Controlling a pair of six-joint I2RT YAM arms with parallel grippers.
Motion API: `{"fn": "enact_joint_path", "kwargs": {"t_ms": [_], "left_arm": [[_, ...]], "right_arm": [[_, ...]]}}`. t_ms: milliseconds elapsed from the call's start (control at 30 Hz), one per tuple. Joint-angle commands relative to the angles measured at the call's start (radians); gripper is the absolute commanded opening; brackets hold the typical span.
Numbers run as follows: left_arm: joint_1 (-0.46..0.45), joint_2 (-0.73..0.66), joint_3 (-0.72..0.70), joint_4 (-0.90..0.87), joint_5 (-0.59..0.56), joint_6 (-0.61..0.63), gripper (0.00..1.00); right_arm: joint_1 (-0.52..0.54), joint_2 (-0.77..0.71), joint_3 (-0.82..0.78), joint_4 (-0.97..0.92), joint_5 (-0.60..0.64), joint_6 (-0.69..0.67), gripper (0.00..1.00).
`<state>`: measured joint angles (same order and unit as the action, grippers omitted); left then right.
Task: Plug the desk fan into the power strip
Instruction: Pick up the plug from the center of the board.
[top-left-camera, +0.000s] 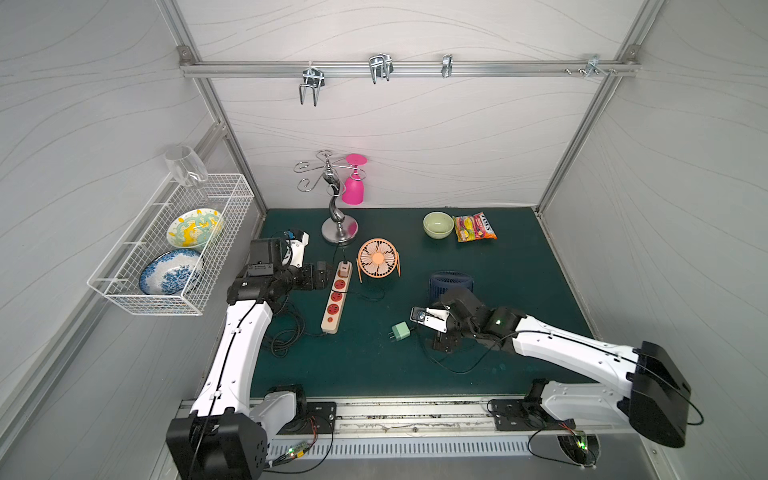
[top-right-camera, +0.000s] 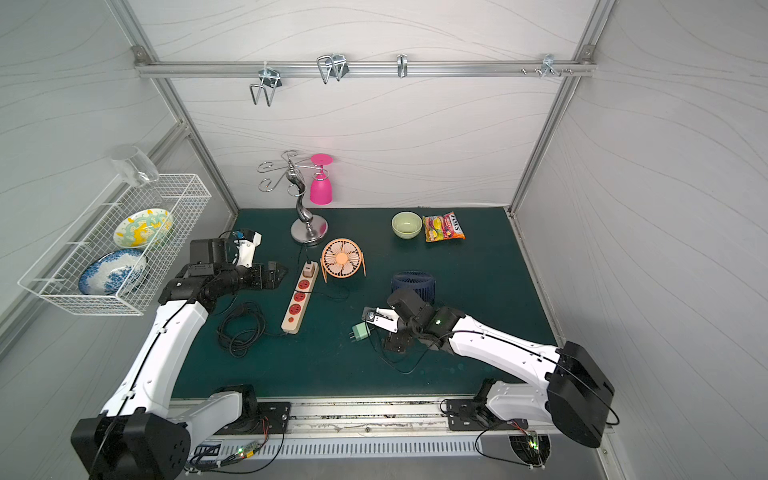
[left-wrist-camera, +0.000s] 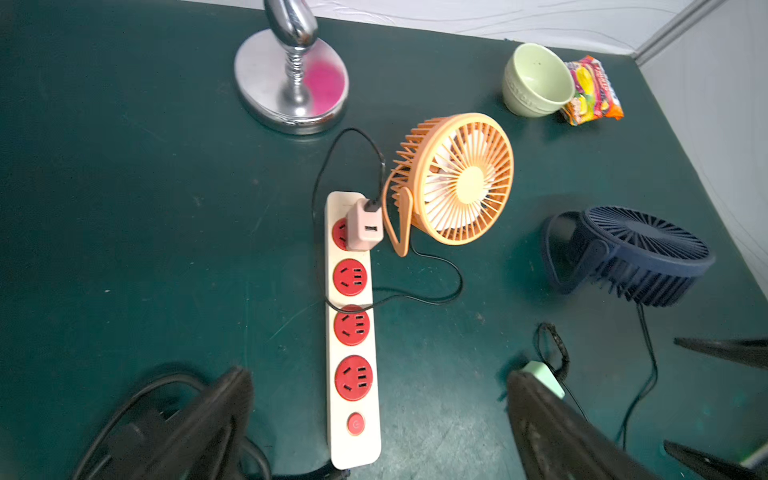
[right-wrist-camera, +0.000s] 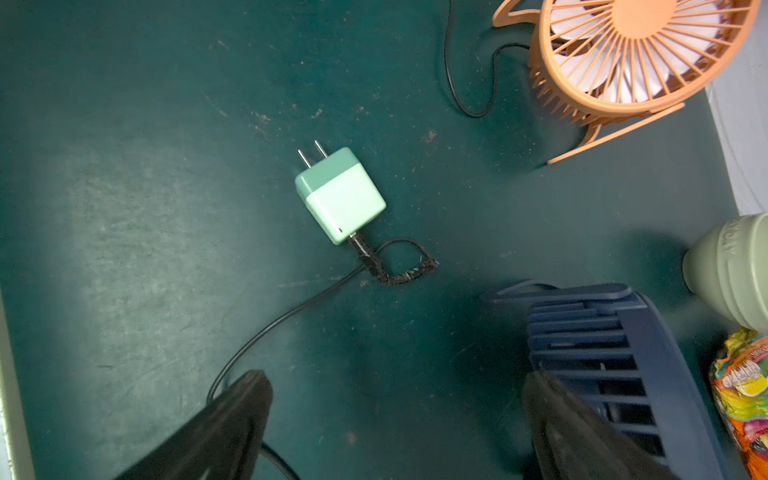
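Note:
The cream power strip (top-left-camera: 336, 297) (left-wrist-camera: 353, 444) lies lengthwise on the green mat. An orange desk fan (top-left-camera: 377, 257) (left-wrist-camera: 461, 178) stands beside its far end, and the fan's pink adapter (left-wrist-camera: 365, 226) sits in the farthest socket. A navy fan (top-left-camera: 451, 282) (right-wrist-camera: 602, 353) stands to the right. Its mint-green adapter (top-left-camera: 401, 332) (right-wrist-camera: 340, 195) lies loose on the mat, prongs bare. My left gripper (top-left-camera: 322, 275) (left-wrist-camera: 378, 372) hangs open just left of the strip's far end, holding nothing. My right gripper (top-left-camera: 444, 344) (right-wrist-camera: 397, 375) is open and empty, close to the right of the green adapter.
A chrome glass stand (top-left-camera: 340, 230) with a pink glass (top-left-camera: 353, 187) stands behind the strip. A green bowl (top-left-camera: 438, 224) and a snack packet (top-left-camera: 475, 227) sit at the back right. The strip's black cord (top-left-camera: 286, 332) coils at the left. A wire basket (top-left-camera: 174, 249) with plates hangs on the left wall.

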<state>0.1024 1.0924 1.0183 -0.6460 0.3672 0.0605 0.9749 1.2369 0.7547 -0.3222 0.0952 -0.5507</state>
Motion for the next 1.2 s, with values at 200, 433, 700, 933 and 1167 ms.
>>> {"fn": "enact_joint_path", "kwargs": {"t_ms": [200, 433, 700, 933, 1167], "left_arm": [[-0.004, -0.028, -0.05, 0.124, -0.168, -0.082, 1.0], [-0.019, -0.029, -0.085, 0.124, -0.163, -0.126, 1.0], [-0.031, -0.031, -0.094, 0.123, -0.129, -0.131, 1.0], [-0.035, -0.033, -0.097, 0.122, -0.133, -0.132, 1.0], [-0.037, -0.033, -0.088, 0.116, -0.116, -0.131, 1.0]], "right_arm": [[0.034, 0.156, 0.07, 0.081, 0.001, -0.011, 0.99], [0.035, 0.275, 0.107, 0.107, 0.012, -0.021, 0.99], [0.045, 0.346, 0.143, 0.106, 0.013, -0.029, 0.99], [0.056, 0.4, 0.181, 0.096, 0.061, -0.028, 0.99], [0.048, 0.482, 0.25, 0.075, 0.164, -0.016, 0.99]]}}
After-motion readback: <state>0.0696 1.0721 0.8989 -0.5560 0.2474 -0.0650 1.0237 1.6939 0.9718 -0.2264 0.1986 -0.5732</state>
